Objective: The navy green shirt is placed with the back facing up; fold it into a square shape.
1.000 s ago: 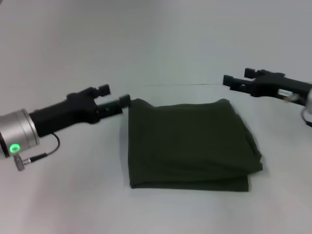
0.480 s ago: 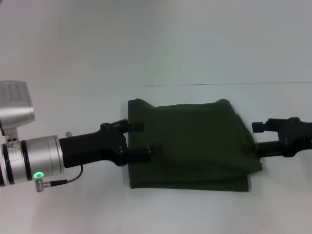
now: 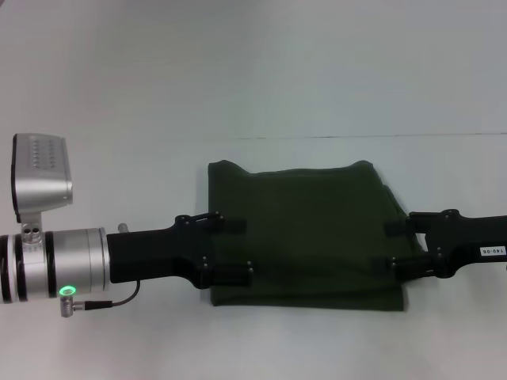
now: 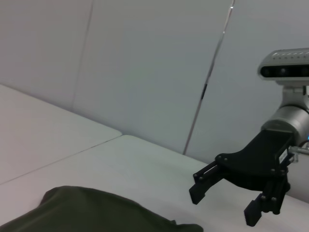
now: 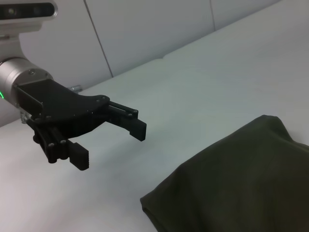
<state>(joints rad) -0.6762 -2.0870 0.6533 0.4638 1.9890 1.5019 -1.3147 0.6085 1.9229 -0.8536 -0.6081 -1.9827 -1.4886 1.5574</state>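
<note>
Shirt [image 3: 305, 237] lies folded square on the table [image 3: 119, 119]; we hold our left hand [image 3: 236, 250] and right hand [image 3: 394, 244] spread over opposite edges, probably to fold again

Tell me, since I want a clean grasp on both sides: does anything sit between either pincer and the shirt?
Nothing visible does. The left pincer is open at the left edge of the navy green shirt, and the right pincer is open at its right edge. Only the bare table surrounds the folded cloth.
</note>
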